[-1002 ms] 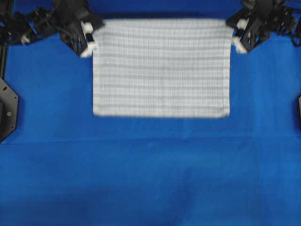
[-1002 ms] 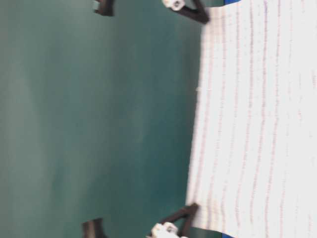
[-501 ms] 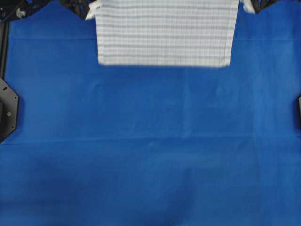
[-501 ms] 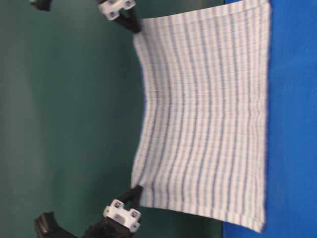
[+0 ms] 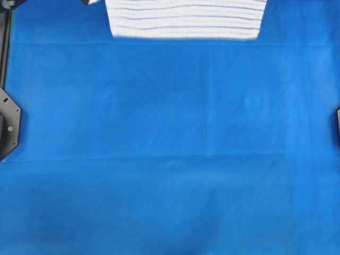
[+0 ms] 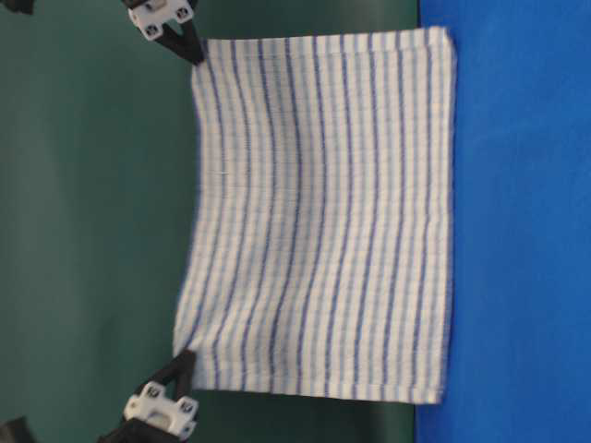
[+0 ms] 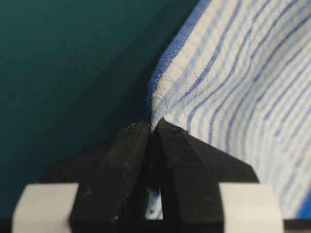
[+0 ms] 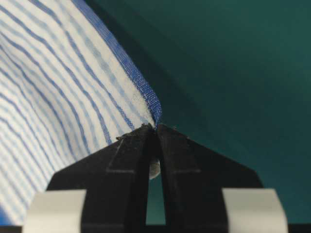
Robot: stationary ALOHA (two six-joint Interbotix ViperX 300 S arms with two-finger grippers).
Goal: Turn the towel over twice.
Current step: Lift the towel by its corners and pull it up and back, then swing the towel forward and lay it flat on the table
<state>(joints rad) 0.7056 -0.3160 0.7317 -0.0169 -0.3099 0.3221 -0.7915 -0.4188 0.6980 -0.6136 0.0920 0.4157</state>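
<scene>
The towel [image 6: 323,221], white with thin blue stripes, hangs spread out and upright above the far part of the table. Each of its two upper corners is pinched by a pair of black fingers [image 6: 185,44], the other pair being the lower fingers [image 6: 175,371] in that picture. My left gripper [image 7: 155,124] is shut on one corner of the towel [image 7: 233,73]. My right gripper [image 8: 155,127] is shut on the other corner of the towel [image 8: 58,87]. From overhead the towel [image 5: 186,18] is a narrow band at the far edge. I cannot tell if its lower hem touches the sheet.
A plain blue sheet [image 5: 170,149] covers the table. Black fixtures sit at its left edge [image 5: 8,125] and right edge [image 5: 338,125]. A dark green backdrop [image 6: 92,231] stands behind the towel.
Both grippers have risen and drawn back with the towel's corners. The towel has gone from lying on the sheet to hanging upright at the far edge.
</scene>
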